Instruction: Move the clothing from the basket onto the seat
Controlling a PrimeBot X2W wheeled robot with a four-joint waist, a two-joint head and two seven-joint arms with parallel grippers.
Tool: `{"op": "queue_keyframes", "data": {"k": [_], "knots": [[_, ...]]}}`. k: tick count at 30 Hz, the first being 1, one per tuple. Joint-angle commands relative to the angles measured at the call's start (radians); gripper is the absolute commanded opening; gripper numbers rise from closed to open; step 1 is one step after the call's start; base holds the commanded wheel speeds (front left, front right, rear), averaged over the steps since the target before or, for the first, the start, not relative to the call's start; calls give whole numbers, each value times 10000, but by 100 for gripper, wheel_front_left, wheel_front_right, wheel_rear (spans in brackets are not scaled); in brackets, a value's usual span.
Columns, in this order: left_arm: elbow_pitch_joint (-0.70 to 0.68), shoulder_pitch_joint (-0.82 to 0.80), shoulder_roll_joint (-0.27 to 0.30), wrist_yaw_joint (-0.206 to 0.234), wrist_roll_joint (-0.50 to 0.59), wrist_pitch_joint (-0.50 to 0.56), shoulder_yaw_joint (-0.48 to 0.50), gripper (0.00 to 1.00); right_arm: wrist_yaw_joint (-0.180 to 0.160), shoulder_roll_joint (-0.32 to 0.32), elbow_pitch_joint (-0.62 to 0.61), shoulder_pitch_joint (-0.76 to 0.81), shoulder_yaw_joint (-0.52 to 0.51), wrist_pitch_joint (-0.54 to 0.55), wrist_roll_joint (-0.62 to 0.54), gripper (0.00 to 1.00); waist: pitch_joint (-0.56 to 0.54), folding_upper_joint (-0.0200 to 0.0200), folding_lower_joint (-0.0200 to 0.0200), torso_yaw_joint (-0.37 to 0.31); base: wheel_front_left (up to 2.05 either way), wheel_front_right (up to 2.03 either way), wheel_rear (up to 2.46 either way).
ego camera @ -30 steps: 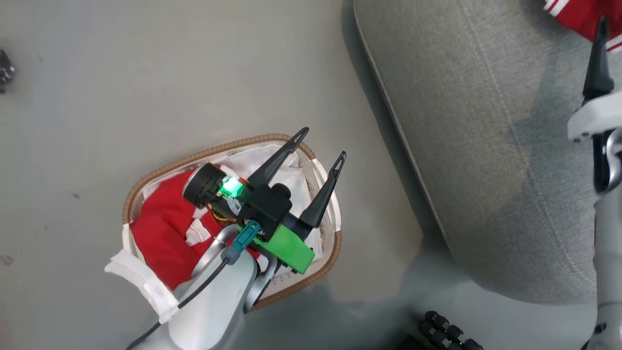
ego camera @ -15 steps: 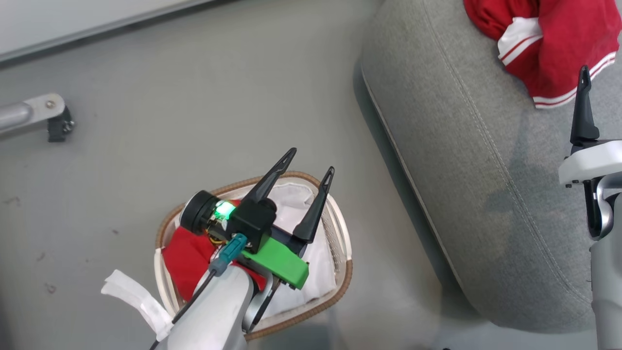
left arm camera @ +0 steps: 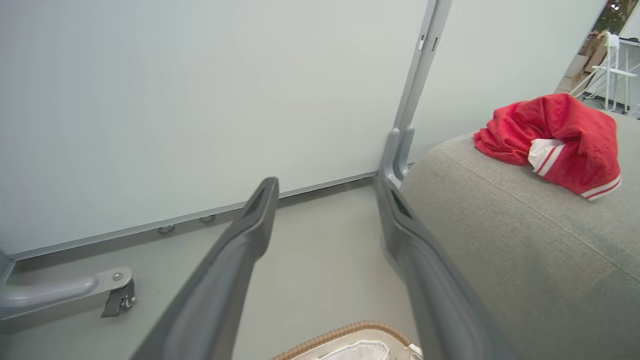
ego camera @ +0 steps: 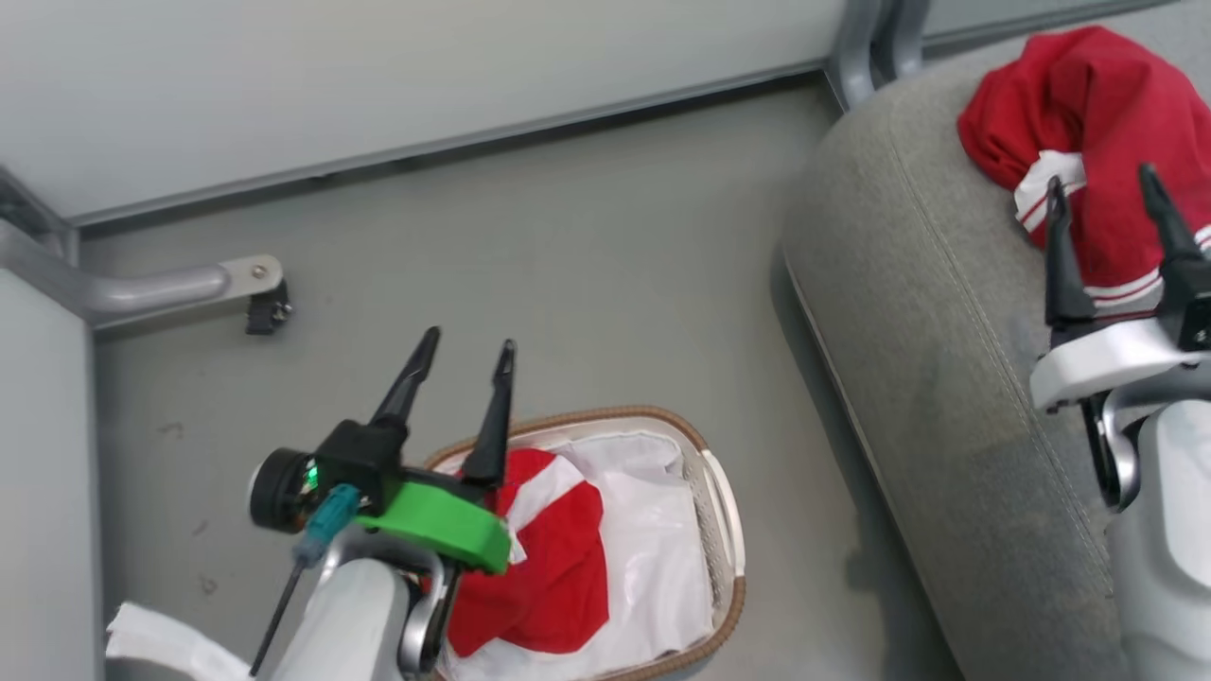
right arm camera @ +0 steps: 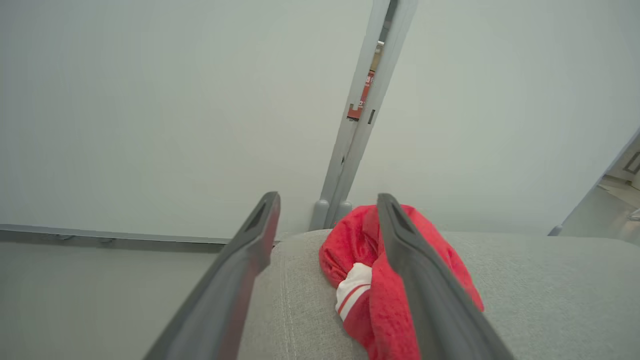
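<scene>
One red garment with white striped cuffs lies bunched on the grey seat, also seen as a red garment and a red garment on the cushion. A second red garment lies in the white basket on its white liner. My left gripper hangs open above the basket's left end, empty; its fingers frame bare floor. My right gripper is open over the seat, just short of the garment there, nothing between its fingers.
A pale partition wall runs along the back, with a grey post by the seat's corner. A metal foot with a caster sticks out at the left. Grey floor separates basket and seat.
The head camera has tilted up and shifted, bringing the wall into view. My left gripper has risen and swung left off the basket, empty. The right gripper now shows both fingers near the seat's garment.
</scene>
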Motion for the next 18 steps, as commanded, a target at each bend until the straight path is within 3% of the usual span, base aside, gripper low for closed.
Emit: {"op": "queue_keyframes", "data": {"k": [1, 8, 18], "knots": [[3, 343, 7, 91, -17, 5, 271, 100, -14, 38, -97, 248, 108, -3, 74, 100, -863, 0, 1, 765, 0, 0, 0], [-227, 1440, -16, 413, -265, 5, 1746, 100, -14, 611, -459, 1282, 554, -3, 432, 100, -1499, 0, 1, 1174, 0, 0, 0], [-235, 2358, -14, 603, -608, 5, 1738, 100, -12, 1015, -270, 2664, 981, -3, 1390, 100, -1904, 0, 1, 1397, 0, 0, 0]]}}
